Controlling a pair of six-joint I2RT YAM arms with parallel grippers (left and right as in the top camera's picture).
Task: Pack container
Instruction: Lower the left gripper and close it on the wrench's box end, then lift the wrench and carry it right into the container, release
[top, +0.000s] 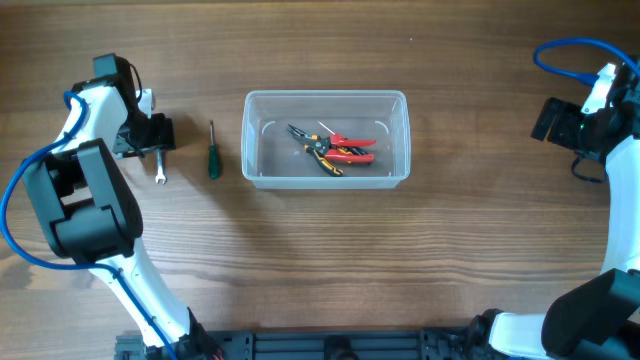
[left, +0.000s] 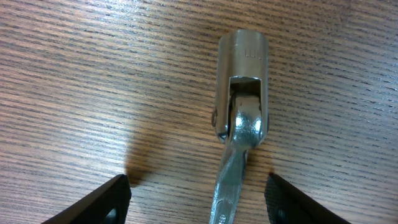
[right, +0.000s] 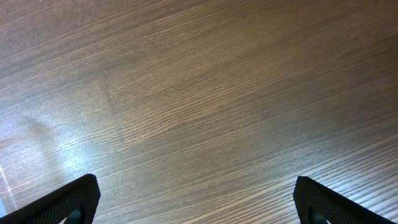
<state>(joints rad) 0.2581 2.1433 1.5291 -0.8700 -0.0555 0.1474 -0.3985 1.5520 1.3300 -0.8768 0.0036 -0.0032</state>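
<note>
Bench (top: 320, 270): wood grain.
Container (top: 325, 97): mid-bench, upright. Clear plastic tub with rounded corners and a thick rim.
Right gripper (right: 196, 183): fingers (right: 68, 199) wide apart above the bench, touching nothing.
Left gripper (left: 198, 183): fingers (left: 106, 202) apart, one on each side of the wrench (left: 239, 93) shaft, no contact seen.
Pliers (top: 335, 150): red-handled pair and yellow-handled pair, lying crossed inside the container.
Screwdriver (top: 213, 160): green handle, on the bench between wrench and container.
</note>
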